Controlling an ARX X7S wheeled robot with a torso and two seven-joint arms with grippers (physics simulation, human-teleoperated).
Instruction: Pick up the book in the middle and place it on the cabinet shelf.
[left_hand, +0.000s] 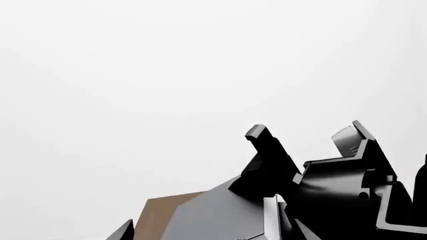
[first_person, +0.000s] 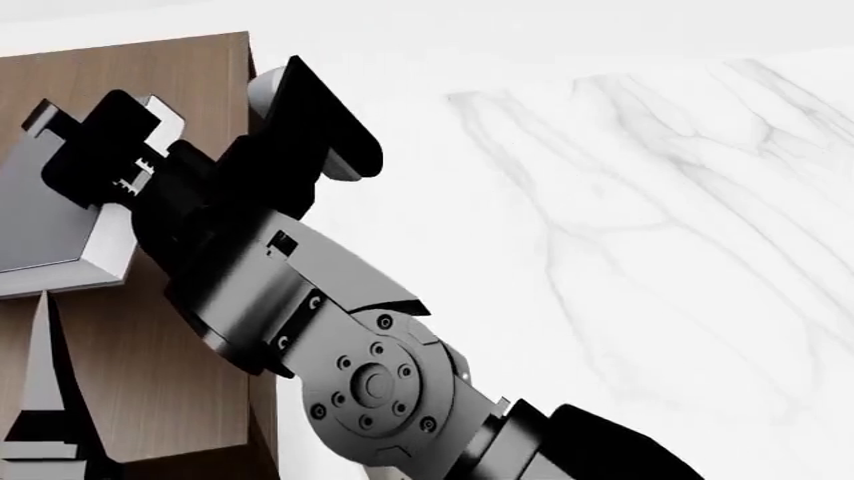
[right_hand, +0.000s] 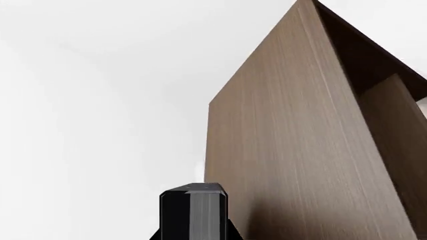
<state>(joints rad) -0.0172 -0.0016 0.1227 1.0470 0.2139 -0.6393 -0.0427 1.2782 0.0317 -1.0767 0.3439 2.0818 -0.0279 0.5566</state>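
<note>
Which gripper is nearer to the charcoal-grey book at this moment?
Right. The left gripper is away from the book, open and empty. The right gripper is at the book, up over the cabinet, though with no book in its wrist view.

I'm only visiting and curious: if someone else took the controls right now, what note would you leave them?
Left gripper: open and empty, away from the book.
Right gripper: over the cabinet, holding the book.
Book: tilted over the cabinet's flat top, at the head view's left. Whether it touches the top is unclear.
Done: book picked up and brought to the cabinet.
Left: lay it flat on the top, open the right gripper, pull the arm away.
</note>
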